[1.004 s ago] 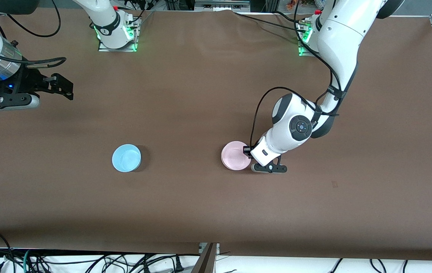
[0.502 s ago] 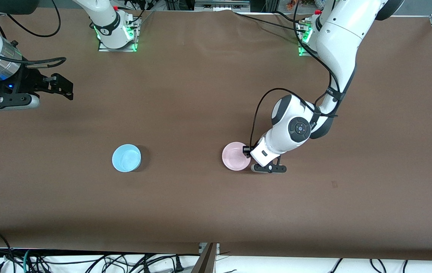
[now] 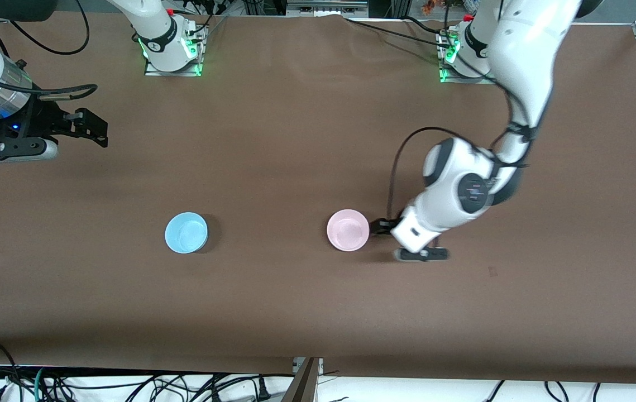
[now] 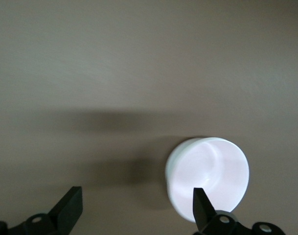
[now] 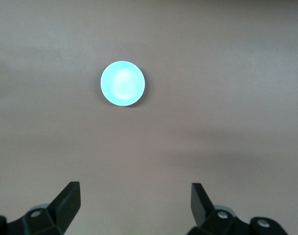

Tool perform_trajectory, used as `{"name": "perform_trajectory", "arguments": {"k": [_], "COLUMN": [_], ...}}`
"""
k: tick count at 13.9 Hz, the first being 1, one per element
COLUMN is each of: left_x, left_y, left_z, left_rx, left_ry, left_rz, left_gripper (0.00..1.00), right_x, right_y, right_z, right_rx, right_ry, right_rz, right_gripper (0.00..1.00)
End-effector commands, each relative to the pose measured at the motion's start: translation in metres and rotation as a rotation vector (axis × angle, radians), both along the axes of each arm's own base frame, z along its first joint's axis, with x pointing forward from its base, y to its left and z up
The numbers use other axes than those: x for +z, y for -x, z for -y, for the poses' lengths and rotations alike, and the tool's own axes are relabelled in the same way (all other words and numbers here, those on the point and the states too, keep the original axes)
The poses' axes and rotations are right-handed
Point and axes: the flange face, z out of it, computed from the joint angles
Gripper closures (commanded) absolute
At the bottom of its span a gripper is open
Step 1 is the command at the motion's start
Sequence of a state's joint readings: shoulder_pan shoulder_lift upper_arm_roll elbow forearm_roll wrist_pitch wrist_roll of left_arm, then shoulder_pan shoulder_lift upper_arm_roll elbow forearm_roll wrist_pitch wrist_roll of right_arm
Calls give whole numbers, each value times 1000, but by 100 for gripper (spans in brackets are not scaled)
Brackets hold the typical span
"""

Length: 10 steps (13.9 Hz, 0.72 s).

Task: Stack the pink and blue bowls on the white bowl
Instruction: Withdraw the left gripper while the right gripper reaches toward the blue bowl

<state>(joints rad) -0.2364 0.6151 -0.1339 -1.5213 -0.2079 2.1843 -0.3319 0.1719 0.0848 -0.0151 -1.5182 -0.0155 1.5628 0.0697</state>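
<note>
Black fingers of the left gripper (image 4: 134, 210) are spread wide with nothing between them; it sits low over bare table just beside the pink bowl (image 3: 348, 230), toward the left arm's end, not touching it. In the left wrist view one fingertip overlaps the bowl's rim in the picture only, and the bowl (image 4: 207, 178) looks washed out to near white (glare, probably).

Pink bowl is upright on the brown table (image 3: 306, 312), about mid-table. Whether a white bowl sits under it I cannot tell; no separate white bowl shows anywhere.

Blue bowl (image 3: 186, 232) is upright too, well apart from the pink one, toward the right arm's end, at about the same distance from the front camera. It also shows in the right wrist view (image 5: 122, 83).

Right gripper (image 5: 134, 205) waits up high at the right arm's end of the table, fingers wide apart and empty, with the blue bowl ahead of it.

Step, as I judge it: pink bowl placed and let go, blue one not yet started. Next move calls for the right arm to come down over the blue bowl, pinch its rim with one finger inside, lift, and centre it over the pink bowl before letting go. Left arm should be out of the way first (collision risk).

Count: one pink bowl, one blue bowl, two grippers, no white bowl visible.
</note>
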Motion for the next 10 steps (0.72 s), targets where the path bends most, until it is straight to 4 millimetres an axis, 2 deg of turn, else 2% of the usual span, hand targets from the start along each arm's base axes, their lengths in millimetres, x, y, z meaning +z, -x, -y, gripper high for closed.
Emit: {"name": "perform_trajectory", "arguments": {"k": [1,3,5,7,10], "left_x": [84,129,158,192,224], "left_y": [1,7,20,35,52], "left_z": [-89,-143,-182,-210,-244], "left_rx": [80,143,168,110,85], "left_ry": [-54,-61,-99,-198,-222], "left_rz": [-22,-36,-74,-57,-82], "left_gripper": [0,0,0,0,0], "right_x": [4,4,2,0,0], "right_y": [5,5,3,2,2], "right_z": [2,1,3,3,4], "right_rx": [-13,-12,-15,-16,-19], "right_ry": [-3,3,7,0,-2], "right_rz": [8,9,6,4,5], "right_gripper": [0,0,0,0,0]}}
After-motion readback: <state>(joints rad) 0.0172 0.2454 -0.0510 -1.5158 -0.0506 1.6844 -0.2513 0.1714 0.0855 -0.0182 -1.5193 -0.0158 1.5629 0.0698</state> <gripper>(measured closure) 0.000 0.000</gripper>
